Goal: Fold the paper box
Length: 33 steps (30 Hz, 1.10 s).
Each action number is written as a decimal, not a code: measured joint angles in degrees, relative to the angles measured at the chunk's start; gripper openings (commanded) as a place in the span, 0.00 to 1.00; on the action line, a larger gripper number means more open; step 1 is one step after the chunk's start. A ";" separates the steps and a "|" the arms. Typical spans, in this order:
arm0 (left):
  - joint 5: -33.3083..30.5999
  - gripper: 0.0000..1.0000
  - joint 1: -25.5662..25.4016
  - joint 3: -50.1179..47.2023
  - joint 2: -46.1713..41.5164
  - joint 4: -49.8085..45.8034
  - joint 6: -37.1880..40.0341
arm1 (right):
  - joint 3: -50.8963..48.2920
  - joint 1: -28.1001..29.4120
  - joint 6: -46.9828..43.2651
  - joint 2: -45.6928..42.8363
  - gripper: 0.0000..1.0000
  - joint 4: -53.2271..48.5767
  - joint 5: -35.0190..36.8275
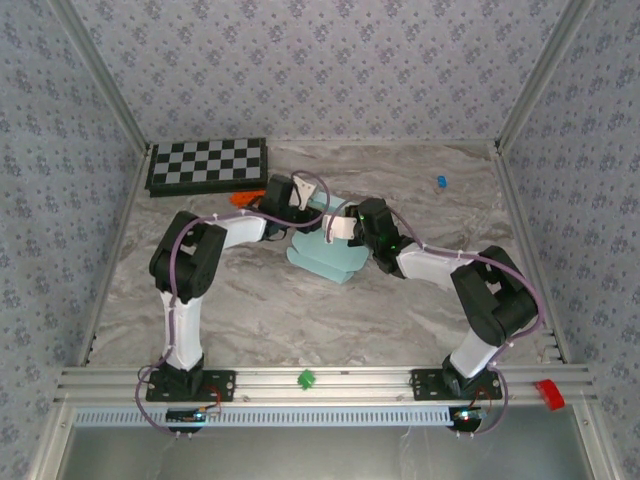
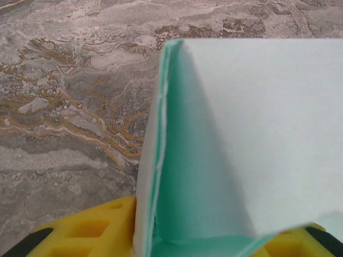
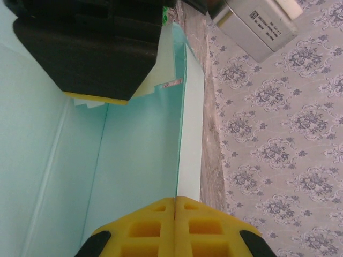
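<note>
Currently 1 paper box, 1 checkerboard, 1 small blue obj.

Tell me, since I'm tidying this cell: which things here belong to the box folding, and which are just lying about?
In the job: paper box, left end effector, right end effector.
Lying about: checkerboard, small blue piece, green piece on the front rail, red piece at its end.

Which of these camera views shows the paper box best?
The top external view: it takes in the paper box as one shape on the table, though its far part is covered. The left wrist view gives a close-up of an upright folded wall; the right wrist view, inner panels and an edge.
</note>
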 measured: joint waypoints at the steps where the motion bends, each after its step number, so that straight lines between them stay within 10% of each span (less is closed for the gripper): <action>1: -0.42 0.42 -0.24 -0.68 -0.50 0.26 -0.22 | 0.02 0.00 0.00 0.00 0.00 -0.15 0.00; 19: 1.57 0.67 -1.20 -10.08 -8.87 1.60 0.09 | 0.37 -0.44 0.42 0.04 0.00 -0.98 -0.22; 33: 6.21 0.65 3.65 -17.79 -23.63 1.92 2.82 | 0.39 -0.44 0.42 0.04 0.00 -1.05 -0.48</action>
